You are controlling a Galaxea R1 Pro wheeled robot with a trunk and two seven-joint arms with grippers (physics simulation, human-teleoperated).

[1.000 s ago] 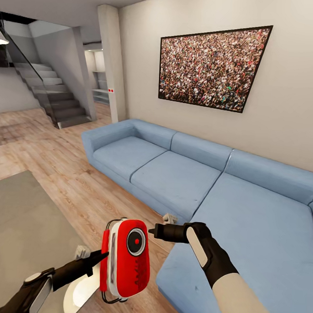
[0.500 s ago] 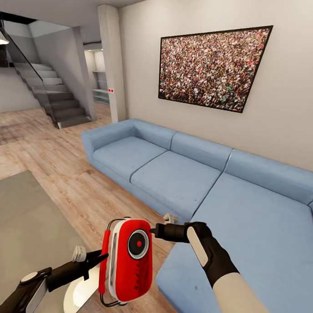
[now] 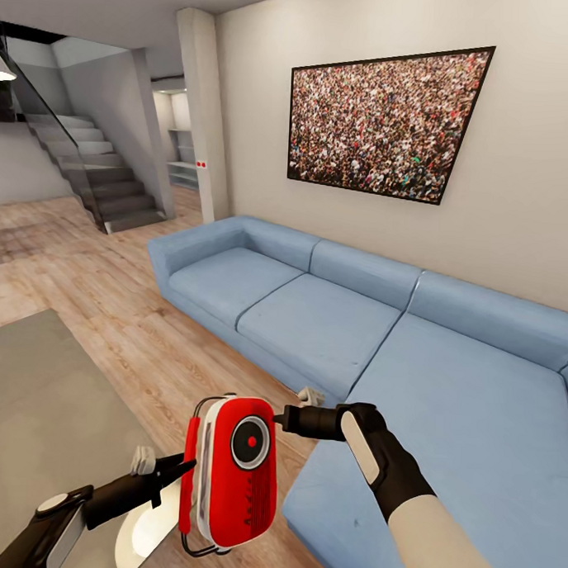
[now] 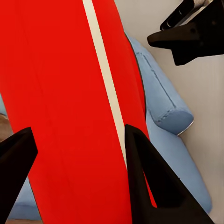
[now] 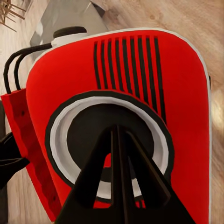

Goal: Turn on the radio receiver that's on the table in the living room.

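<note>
Radio receiver (image 3: 229,472) held aloft right of the grey bench (image 3: 38,422), clamped in left gripper (image 3: 179,468); right gripper (image 3: 276,418) pinched closed at the dial; hard sideways push risks twisting it loose

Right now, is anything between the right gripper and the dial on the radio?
Nothing visible. The left gripper holds the radio receiver upright in the air, and the closed right gripper points at its round dial.

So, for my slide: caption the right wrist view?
Closed right gripper pointing at the round black dial of the glossy red radio receiver.
</note>
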